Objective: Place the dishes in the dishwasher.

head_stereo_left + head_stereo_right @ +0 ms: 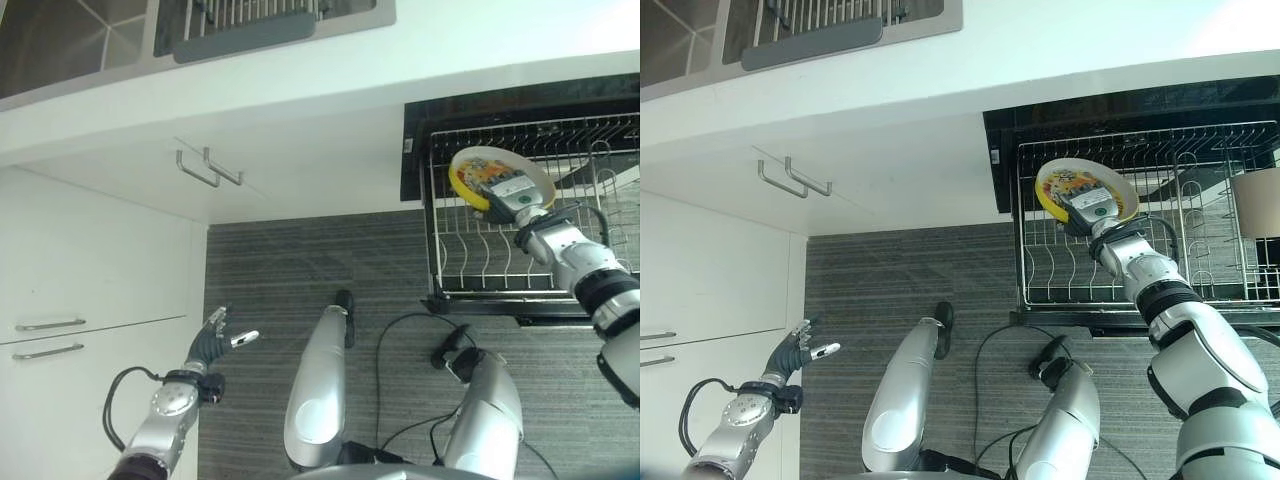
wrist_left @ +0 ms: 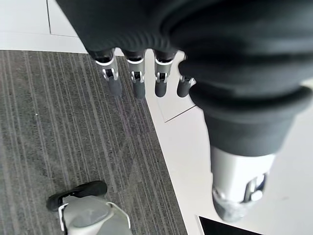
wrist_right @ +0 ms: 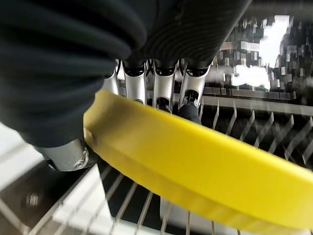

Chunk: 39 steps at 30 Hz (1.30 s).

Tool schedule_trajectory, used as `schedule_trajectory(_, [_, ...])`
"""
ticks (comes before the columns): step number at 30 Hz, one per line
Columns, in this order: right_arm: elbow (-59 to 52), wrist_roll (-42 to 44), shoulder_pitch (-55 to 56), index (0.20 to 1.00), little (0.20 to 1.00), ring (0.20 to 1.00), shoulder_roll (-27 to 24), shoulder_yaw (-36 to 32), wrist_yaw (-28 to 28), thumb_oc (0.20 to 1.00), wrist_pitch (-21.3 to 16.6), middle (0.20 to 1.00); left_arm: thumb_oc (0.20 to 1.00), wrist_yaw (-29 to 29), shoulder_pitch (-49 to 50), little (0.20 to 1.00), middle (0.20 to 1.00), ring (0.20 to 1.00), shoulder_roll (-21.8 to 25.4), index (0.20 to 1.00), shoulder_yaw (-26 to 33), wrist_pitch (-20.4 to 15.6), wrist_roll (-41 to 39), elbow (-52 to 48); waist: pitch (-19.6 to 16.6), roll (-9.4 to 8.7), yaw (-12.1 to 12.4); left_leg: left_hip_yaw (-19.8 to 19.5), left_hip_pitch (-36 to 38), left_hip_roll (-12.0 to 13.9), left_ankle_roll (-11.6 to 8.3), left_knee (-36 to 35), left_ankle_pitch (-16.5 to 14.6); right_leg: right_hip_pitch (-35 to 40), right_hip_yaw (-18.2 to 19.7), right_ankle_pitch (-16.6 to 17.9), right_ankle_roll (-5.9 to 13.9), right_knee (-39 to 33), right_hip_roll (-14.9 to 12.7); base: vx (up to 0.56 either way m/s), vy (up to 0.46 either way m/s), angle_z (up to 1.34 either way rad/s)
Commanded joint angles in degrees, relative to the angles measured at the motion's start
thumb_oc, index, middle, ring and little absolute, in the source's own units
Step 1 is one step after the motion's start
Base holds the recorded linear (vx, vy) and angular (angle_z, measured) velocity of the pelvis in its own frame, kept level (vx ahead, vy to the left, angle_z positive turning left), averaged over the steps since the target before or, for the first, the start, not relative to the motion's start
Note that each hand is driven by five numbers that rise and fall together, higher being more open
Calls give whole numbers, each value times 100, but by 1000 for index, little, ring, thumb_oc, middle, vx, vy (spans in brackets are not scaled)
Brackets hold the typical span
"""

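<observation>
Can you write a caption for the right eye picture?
Right hand holds a yellow plate over the dishwasher rack.

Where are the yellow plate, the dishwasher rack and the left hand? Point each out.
yellow plate (image 1: 1068, 186): right eye view, on its inner face.
dishwasher rack (image 1: 436, 222): left eye view, on its left wire edge.
left hand (image 1: 208, 343): left eye view, on its dark cover.

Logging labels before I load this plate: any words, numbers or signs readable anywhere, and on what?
None can be read.
Yellow plate in the right hand: a colourful printed picture, no legible lettering.
Dishwasher rack, cabinet fronts: no markings visible.
</observation>
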Motion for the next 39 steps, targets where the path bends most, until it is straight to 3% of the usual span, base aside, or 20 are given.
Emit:
schedule_trajectory(1, [293, 528, -351, 200, 200, 200, 132, -119, 757, 200, 687, 200, 1000, 118, 182, 1000, 1000, 1000, 472, 1000, -161, -79, -132, -151, -228, -128, 174, -394, 128, 363, -238, -756, 424, 154, 545, -241, 755, 38, -512, -47, -1, -2])
schedule_trajectory(4, [506, 704, -283, 200, 200, 200, 332, -160, 1087, 200, 920, 200, 1000, 121, 104, 1000, 1000, 1000, 479, 1000, -153, -29, -121, -225, -173, -129, 211, -366, 120, 357, -220, -833, 472, 141, 482, -216, 737, -6, -520, -51, -17, -2])
schedule_trajectory(5, [585, 760, -313, 366, 366, 366, 406, -207, 1258, 366, 1087, 366, 1000, 126, 67, 1000, 1000, 1000, 472, 1000, -168, -22, -116, -239, -161, -119, 223, -349, 109, 351, -220, -853, 485, 120, 473, -212, 737, 2, -530, -43, 1, -1])
schedule_trajectory(6, [648, 925, -306, 1000, 1000, 1000, 451, -257, 1433, 1000, 1195, 1000, 1000, 119, 47, 1000, 1000, 1000, 471, 1000, -161, 1, -107, -264, -149, -109, 231, -337, 99, 349, -217, -866, 496, 104, 465, -211, 738, 11, -540, -52, 5, 0])
schedule_trajectory(11, [974, 1088, -309, 1000, 1000, 1000, 622, -436, 1790, 1000, 1350, 1000, 1000, 142, -68, 1000, 1000, 1000, 471, 1000, -180, 149, -96, -376, -101, -81, 269, -325, 17, 304, -209, -867, 517, 16, 454, -218, 717, 63, -559, -33, 3, 1])
schedule_trajectory(14, [990, 1208, -305, 1000, 1000, 1000, 634, -489, 1787, 1000, 1338, 1000, 1000, 129, -96, 1000, 1000, 1000, 463, 1000, -186, 157, -61, -379, -80, -93, 275, -322, -12, 306, -204, -856, 518, -5, 441, -226, 703, 79, -553, 3, -8, 1])
schedule_trajectory(15, [991, 1259, -278, 1000, 1000, 1000, 647, -532, 1738, 1000, 1275, 1000, 1000, 120, -92, 1000, 1000, 1000, 464, 1000, -187, 160, -63, -377, -61, -106, 272, -317, 40, 319, -240, -794, 383, 29, 470, -351, 765, 163, -562, 0, 0, 0])
schedule_trajectory(17, [953, 1436, -283, 1000, 1000, 1000, 632, -586, 1620, 1000, 1189, 1000, 1000, 91, -96, 1000, 1000, 1000, 469, 1000, -171, 164, -47, -388, -62, -124, 277, -290, -14, 331, -201, -860, 532, 0, 411, -215, 700, 79, -546, -9, -19, 4])
schedule_trajectory(18, [875, 1712, -279, 1000, 1000, 1000, 621, -637, 1593, 1000, 1103, 1000, 1000, 92, -100, 1000, 1000, 1000, 481, 1000, -192, 176, -45, -403, -52, -149, 269, -282, 61, 351, -241, -836, 413, 57, 428, -334, 762, 136, -548, 60, -22, 3])
schedule_trajectory(21, [749, 2776, -324, 1000, 1000, 1000, 565, -782, 1635, 1000, 1031, 1000, 1000, 138, -115, 1000, 1000, 1000, 461, 1000, -215, 182, -55, -423, -35, -157, 244, -253, 110, 371, -248, -881, 430, 99, 403, -321, 756, 99, -535, 17, 24, 0])
schedule_trajectory(22, [377, 5251, -194, 1000, 1000, 1000, 493, -1361, 1502, 1000, 1319, 1000, 1000, 270, -44, 1000, 1000, 1000, 414, 1000, -180, 227, -96, -525, -21, -144, 186, -226, 89, 385, -211, -963, 587, 91, 370, -186, 663, 0, -487, 3, 107, -1])
schedule_trajectory(25, [-1655, 6246, 807, 1000, 1000, 1000, 554, -2587, 1150, 1000, 1213, 1000, 1000, 312, 370, 1000, 1000, 1000, 243, 1000, 210, 159, -55, -585, -6, -290, -1, -84, 197, 414, -188, -1118, 622, 179, 431, -140, 669, -148, -338, 49, 45, -3])
schedule_trajectory(26, [-2129, 6411, 1153, 1000, 1000, 1000, 585, -2802, 1229, 1000, 1167, 1000, 1000, 337, 459, 1000, 1000, 1000, 195, 1000, 282, 170, 19, -642, -6, -356, -56, -58, 233, 427, -192, -1163, 643, 226, 430, -115, 676, -220, -282, 76, -35, -14])
schedule_trajectory(28, [-3752, 6803, 2099, 1000, 1000, 1000, 793, -3340, 1571, 1000, 1630, 1000, 1000, 435, 717, 1000, 1000, 1000, -10, 1000, 486, 94, 15, -713, -6, -509, -240, 43, 359, 490, -203, -1287, 678, 360, 425, -62, 675, -420, -144, 76, -23, -23])
schedule_trajectory(29, [-4531, 7010, 2541, 1000, 1000, 1000, 1013, -3430, 1997, 1000, 1613, 1000, 1000, 499, 808, 1000, 1000, 1000, -121, 1000, 568, 7, -40, -730, -6, -586, -341, 93, 423, 529, -202, -1348, 700, 416, 427, -48, 672, -500, -74, 97, -10, -22])
schedule_trajectory(32, [-6522, 6691, 3605, 1000, 1000, 1000, 1176, -3690, 2232, 1000, 1536, 1000, 1000, 688, 804, 1000, 1000, 1000, -294, 1000, 692, -7, -18, -914, -6, -845, -650, 304, 640, 691, -250, -1563, 801, 658, 436, 62, 713, -862, 178, 84, -44, -29])
schedule_trajectory(33, [-6714, 6740, 3741, 1000, 1000, 1000, 1150, -3860, 2324, 1000, 1516, 1000, 1000, 713, 816, 1000, 1000, 1000, -310, 1000, 718, -15, 19, -954, -6, -885, -706, 354, 690, 714, -257, -1615, 809, 708, 447, 84, 721, -947, 227, 53, -63, -34])
schedule_trajectory(34, [-7063, 6753, 3995, 1000, 1000, 1000, 1013, -4144, 2889, 1000, 1424, 1000, 1000, 730, 875, 1000, 1000, 1000, -317, 1000, 777, -122, 5, -879, -6, -974, -819, 435, 821, 736, -276, -1736, 825, 839, 491, 132, 743, -1142, 335, 29, -61, -27])
schedule_trajectory(35, [-7322, 6731, 4166, 1000, 1000, 1000, 853, -4228, 3102, 1000, 1450, 1000, 1000, 750, 901, 1000, 1000, 1000, -307, 1000, 822, -140, -7, -803, -6, -1033, -862, 468, 906, 753, -291, -1791, 835, 935, 490, 154, 752, -1246, 397, 29, -74, -24])
schedule_trajectory(39, [-7475, 6825, 4697, 1000, 1000, 1000, 422, -4697, 3386, 1000, 1251, 1000, 1000, 725, 1013, 1000, 1000, 1000, -299, 1000, 979, -330, 78, -453, -7, -1227, -1018, 609, 1169, 799, -324, -1860, 795, 1225, 516, 211, 730, -1525, 576, 24, -80, -21])
